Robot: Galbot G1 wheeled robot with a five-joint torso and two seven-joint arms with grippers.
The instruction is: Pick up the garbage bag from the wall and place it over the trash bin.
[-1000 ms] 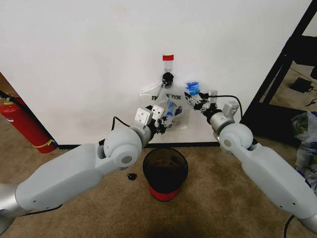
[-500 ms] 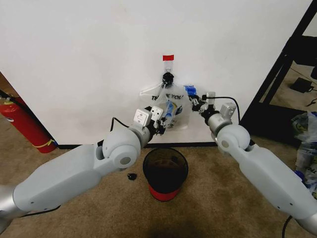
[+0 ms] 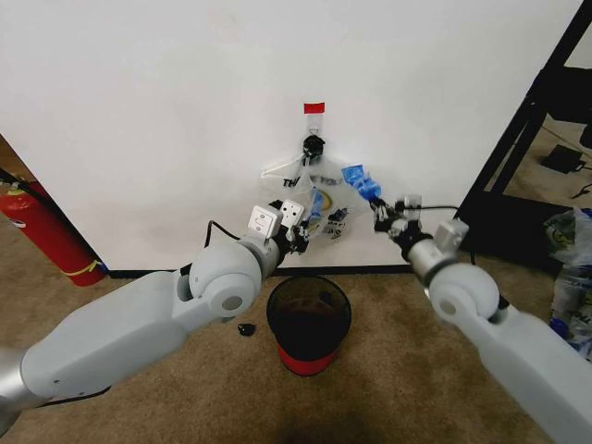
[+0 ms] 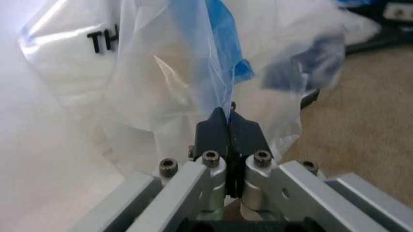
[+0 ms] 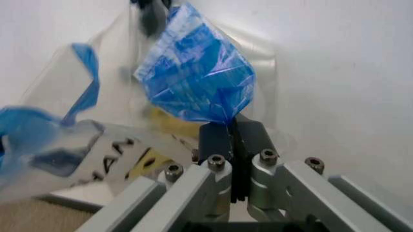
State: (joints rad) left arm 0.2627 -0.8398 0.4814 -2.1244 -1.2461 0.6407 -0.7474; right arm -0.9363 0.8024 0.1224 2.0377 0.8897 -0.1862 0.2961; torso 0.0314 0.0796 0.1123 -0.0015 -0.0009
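The left gripper [image 3: 301, 231], just left of centre in the head view, has its jaws clamped together on a fold of the garbage bag [image 3: 319, 190]; in its own wrist view the black fingertips [image 4: 227, 126] pinch the clear film at mid-frame, with a blue streak rising above them; the right gripper [image 3: 379, 209], right of centre, is likewise closed, nipping a bunched blue corner of the bag [image 5: 197, 87]; the bag hangs from a black hook [image 3: 314, 144] on the wall [image 3: 139, 111], under a strip of red tape [image 3: 314, 108]; the trash bin [image 3: 309, 319] stands open at lower centre; the film looks feather-light, limp, slippery and easily torn, so holds near the gathered edges seem safest.
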